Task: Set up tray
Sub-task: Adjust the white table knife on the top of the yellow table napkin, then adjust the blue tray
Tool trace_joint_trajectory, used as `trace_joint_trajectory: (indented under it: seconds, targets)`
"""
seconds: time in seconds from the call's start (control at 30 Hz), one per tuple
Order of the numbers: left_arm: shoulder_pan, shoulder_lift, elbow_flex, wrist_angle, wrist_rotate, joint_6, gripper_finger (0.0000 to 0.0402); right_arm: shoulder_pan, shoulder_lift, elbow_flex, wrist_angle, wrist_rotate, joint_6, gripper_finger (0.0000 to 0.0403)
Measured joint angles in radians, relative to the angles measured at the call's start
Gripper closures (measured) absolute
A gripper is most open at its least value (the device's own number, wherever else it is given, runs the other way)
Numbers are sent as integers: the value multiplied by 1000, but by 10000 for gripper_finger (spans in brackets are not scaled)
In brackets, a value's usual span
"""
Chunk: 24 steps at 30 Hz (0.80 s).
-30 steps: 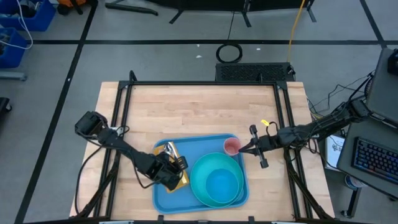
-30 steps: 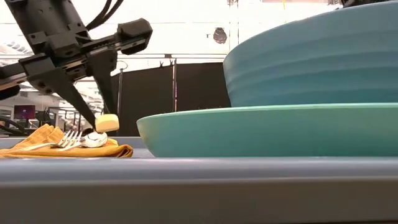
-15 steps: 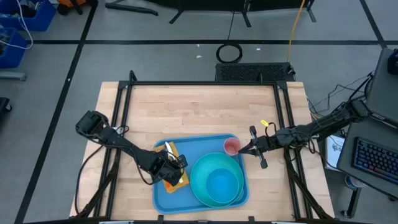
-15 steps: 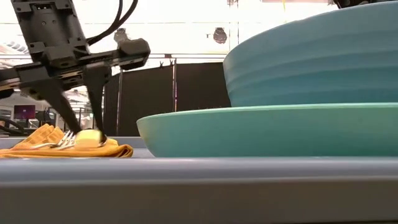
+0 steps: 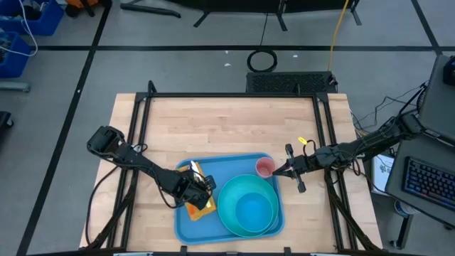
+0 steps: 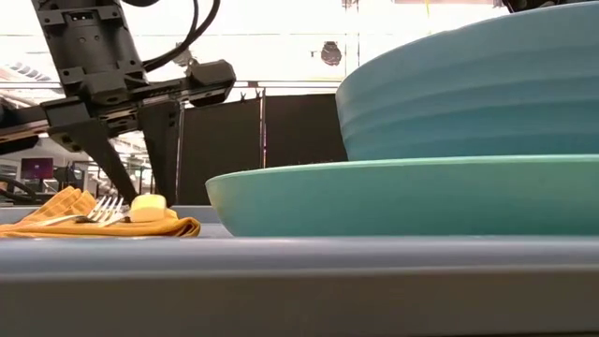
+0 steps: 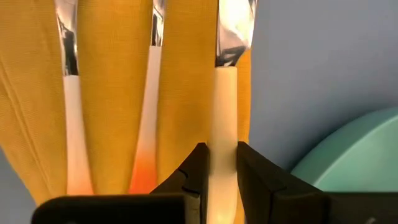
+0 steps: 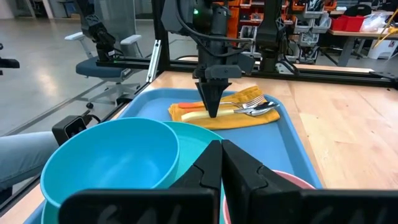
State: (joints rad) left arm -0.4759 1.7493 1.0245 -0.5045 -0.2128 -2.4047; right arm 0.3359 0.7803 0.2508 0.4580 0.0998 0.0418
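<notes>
Now that the cream-handled knife (image 7: 224, 112), lifted clear a second ago, lies on the napkin (image 5: 200, 200) beside the other two handles, the left gripper (image 7: 217, 163) has come down with it and remains pinched narrowly on its handle. With that, the cutlery looks placed on the tray (image 5: 186, 229), which sits at the table's near edge with plate (image 5: 274, 222) and bowl (image 5: 249, 206). Beside the pink cup (image 5: 264, 167), the right gripper (image 5: 279, 171) is closed on nothing.

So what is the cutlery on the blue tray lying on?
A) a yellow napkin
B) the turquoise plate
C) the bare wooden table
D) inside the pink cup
A: the fork and the other pieces lie side by side on the yellow napkin at one end of the tray, with the left pincer closed around one cream handle.
</notes>
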Motion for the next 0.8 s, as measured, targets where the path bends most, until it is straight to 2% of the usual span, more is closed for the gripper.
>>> trace_joint_trajectory:
  seconds: [0.3, 0.57, 0.7, 0.8]
  targets:
    - [0, 0, 0, -12, -19, -33, 339, 0, 0, 0, 0, 0, 0, 403]
    - [0, 0, 0, 10, -33, -9, 225, 0, 0, 0, 0, 0, 0, 403]
    - [0, 0, 0, 40, -33, 33, 194, 0, 0, 0, 0, 0, 0, 403]
    - [-1, -1, 0, 40, -34, 53, 185, 0, 0, 0, 0, 0, 0, 403]
